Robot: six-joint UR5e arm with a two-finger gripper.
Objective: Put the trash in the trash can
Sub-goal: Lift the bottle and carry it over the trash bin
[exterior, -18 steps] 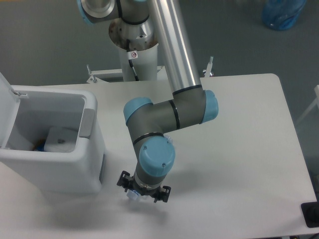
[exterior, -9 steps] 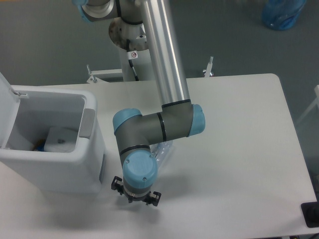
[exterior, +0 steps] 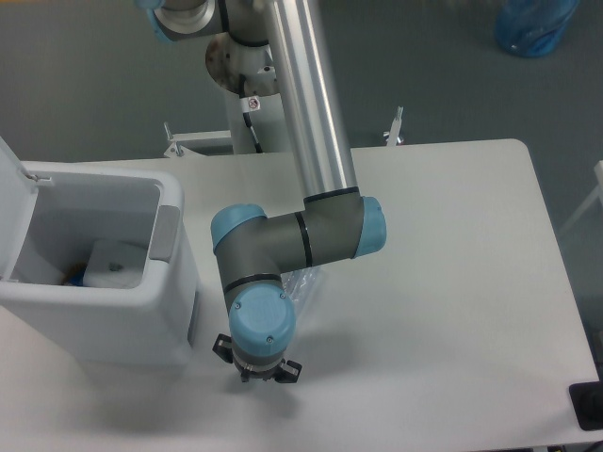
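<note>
My claw (exterior: 256, 371) hangs low over the bench (exterior: 443, 282), its grip hidden under my wrist. Clear plastic (exterior: 303, 282) lies behind my arm, beside the open trash can (exterior: 113, 311).

Large white rectangular plastic bin (exterior: 113, 325) with rounded corners stood at table's left edge, hinged lid (exterior: 11, 174) raised, grey panel (exterior: 166, 233) on right wall. Whitish cup-like container (exterior: 115, 265) seen inside. Crushed clear plastic bottle (exterior: 303, 282) lying on table right of bin, largely hidden behind arm.
</note>
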